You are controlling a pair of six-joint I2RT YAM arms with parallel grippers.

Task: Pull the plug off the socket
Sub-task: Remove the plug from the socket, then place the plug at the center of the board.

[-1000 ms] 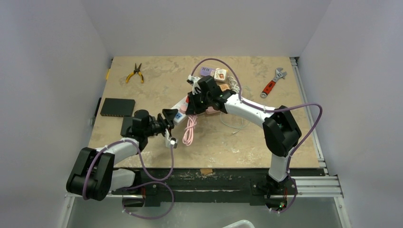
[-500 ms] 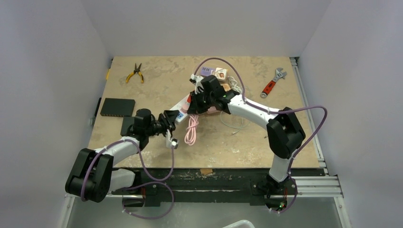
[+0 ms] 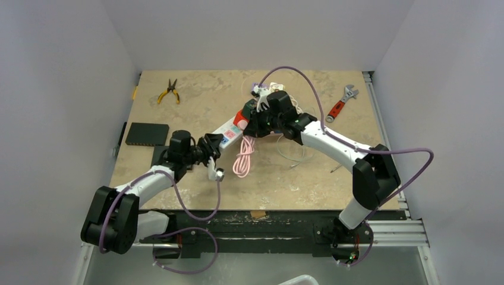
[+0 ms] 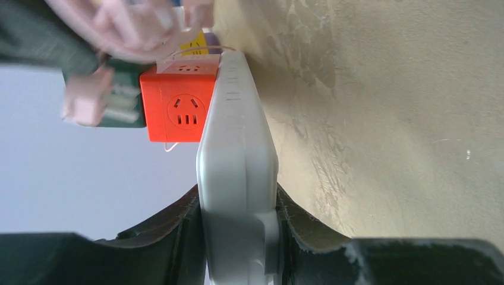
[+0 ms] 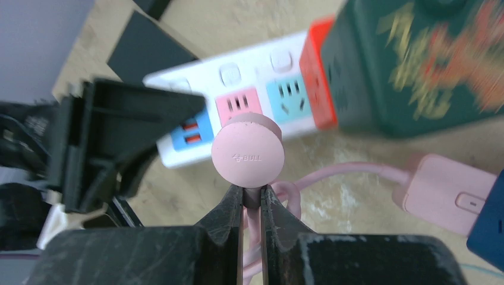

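The plug (image 5: 248, 155), pink and round-faced, is pinched at its neck by the right hand (image 5: 248, 199), whose fingers are pressed together on it. It hangs clear above the white power strip (image 5: 249, 66). The pink socket (image 5: 239, 105) behind it shows bare slots, so the pull itself looks done. The left hand (image 4: 238, 222) is clamped on the near-left end of the strip and holds it raised off the desk (image 3: 196, 101). Farther along, an orange cube adapter (image 4: 178, 110) sits on the strip. What seems left is to carry the plug away and set it down. Its pink cable (image 3: 242, 160) trails in a loop just near of the strip.

Compared with a second ago, the right hand has swung toward the far right, away from the strip's middle, taking the plug with it and drawing the cable along. The left hand stood wider then. It has since closed on the strip and moved slightly right.
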